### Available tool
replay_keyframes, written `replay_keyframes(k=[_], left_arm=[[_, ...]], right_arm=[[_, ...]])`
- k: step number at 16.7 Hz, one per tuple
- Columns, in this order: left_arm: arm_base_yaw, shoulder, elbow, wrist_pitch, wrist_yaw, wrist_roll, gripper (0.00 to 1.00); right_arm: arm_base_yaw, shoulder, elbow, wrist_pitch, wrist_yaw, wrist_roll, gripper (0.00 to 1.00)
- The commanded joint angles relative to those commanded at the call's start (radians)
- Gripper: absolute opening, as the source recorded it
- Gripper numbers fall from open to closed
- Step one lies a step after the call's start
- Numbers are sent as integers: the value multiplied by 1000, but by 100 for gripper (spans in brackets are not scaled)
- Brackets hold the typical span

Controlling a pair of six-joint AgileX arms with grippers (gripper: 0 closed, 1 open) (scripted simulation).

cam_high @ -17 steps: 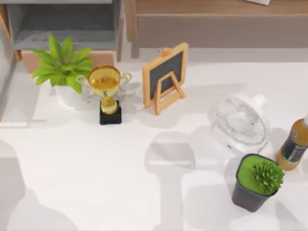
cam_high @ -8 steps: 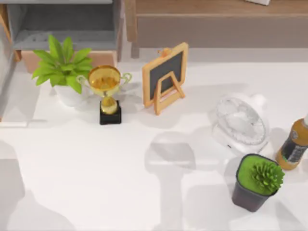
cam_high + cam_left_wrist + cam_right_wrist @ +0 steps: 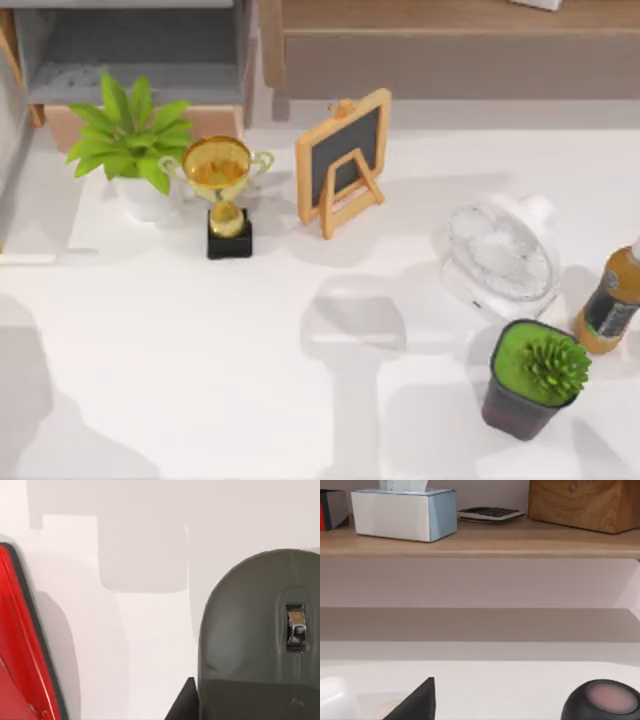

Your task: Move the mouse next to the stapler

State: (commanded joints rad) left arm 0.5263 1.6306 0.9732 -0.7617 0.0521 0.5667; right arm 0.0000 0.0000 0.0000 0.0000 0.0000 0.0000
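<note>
We hover our left arm over the grey mouse (image 3: pixel 260 635), with the red stapler (image 3: pixel 22 655) well apart at nine o'clock; finger spread we cannot tell, so descending and gripping comes next.

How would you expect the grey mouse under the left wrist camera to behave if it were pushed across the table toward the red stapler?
The mouse looks like a rigid domed shell, so it would probably slide rather than roll or tip. Its smooth curved top may be slippery to pinch. The white table appears smooth, so a light push toward the stapler might suffice.
</note>
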Motion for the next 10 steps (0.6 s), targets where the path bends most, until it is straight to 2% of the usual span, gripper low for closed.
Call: replay_keyframes(k=[10], left_arm=[[3, 6, 3, 37, 1, 0, 0]], right_arm=[[0, 0, 0, 0, 0, 0, 100]])
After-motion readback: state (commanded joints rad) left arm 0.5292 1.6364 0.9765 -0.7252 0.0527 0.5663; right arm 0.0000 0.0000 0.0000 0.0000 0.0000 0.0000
